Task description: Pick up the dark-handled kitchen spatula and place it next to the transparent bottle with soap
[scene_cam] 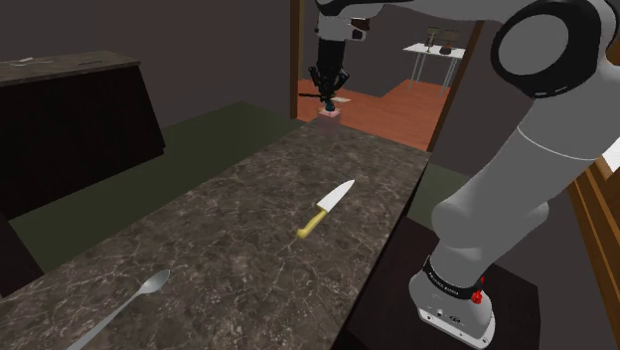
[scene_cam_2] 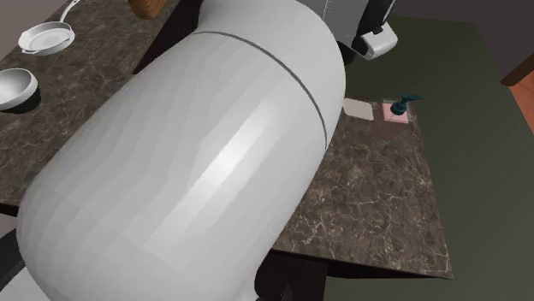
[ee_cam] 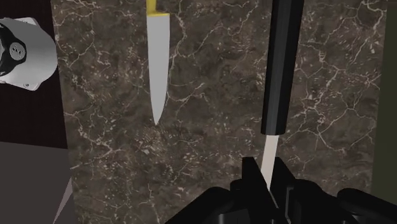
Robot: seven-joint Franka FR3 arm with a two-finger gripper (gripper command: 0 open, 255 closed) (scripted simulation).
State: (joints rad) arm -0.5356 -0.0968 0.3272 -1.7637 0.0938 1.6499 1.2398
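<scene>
My gripper [scene_cam: 326, 95] hangs high over the far end of the marble counter [scene_cam: 229, 239], shut on the spatula [scene_cam: 310, 95]. In the wrist view the fingers [ee_cam: 254, 184] clasp the spatula's pale shaft, and its long black handle [ee_cam: 280, 63] sticks out ahead of the gripper [ee_cam: 270, 188], well above the counter. The soap bottle [scene_cam: 331, 111], clear with a pink base and a teal pump, stands at the counter's far end, just below the gripper. It also stands near the counter's corner [scene_cam_2: 400, 109] in the second exterior view, where a big white arm link [scene_cam_2: 197, 162] hides much of the counter.
A yellow-handled knife [scene_cam: 326, 209] lies mid-counter, its blade [ee_cam: 156, 63] beside the spatula handle in the wrist view. A spoon [scene_cam: 129, 303] lies at the near end. A pale square [scene_cam_2: 358, 109] shows beside the bottle. A pan [scene_cam_2: 43, 36] and a bowl [scene_cam_2: 17, 85] sit on another counter.
</scene>
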